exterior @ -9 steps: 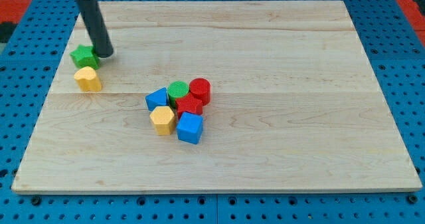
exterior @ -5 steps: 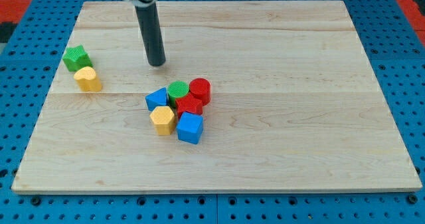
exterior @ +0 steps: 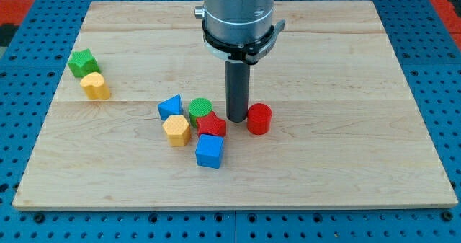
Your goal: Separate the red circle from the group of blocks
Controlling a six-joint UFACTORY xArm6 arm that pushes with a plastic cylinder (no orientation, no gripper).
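So here's where we're at: our tip [exterior: 237, 118] sits down on the pale wooden desk [exterior: 346, 70], wedged right between the red circle block [exterior: 259, 119] and the red star-shaped block [exterior: 212, 125]. The red circle is just to the view's right of the rod, basically touching it, with a visible gap between it and the cluster.

That cluster is the green round block [exterior: 201, 109], the blue triangular block [exterior: 171, 106], the yellow hexagon-ish block [exterior: 176, 130], the blue cube [exterior: 209, 151] and the red star, all bunched near the desk's middle. Off at the view's left, a green star-like block [exterior: 83, 62] and a yellow block [exterior: 95, 86] sit as a pair.

No pincer on this rig, just the rod, so nothing to report on spread or pinched.

We'd say the separating push is underway. Next move probably calls for nudging the circle further toward the view's right, staying squarely behind it so it doesn't slip off sideways.
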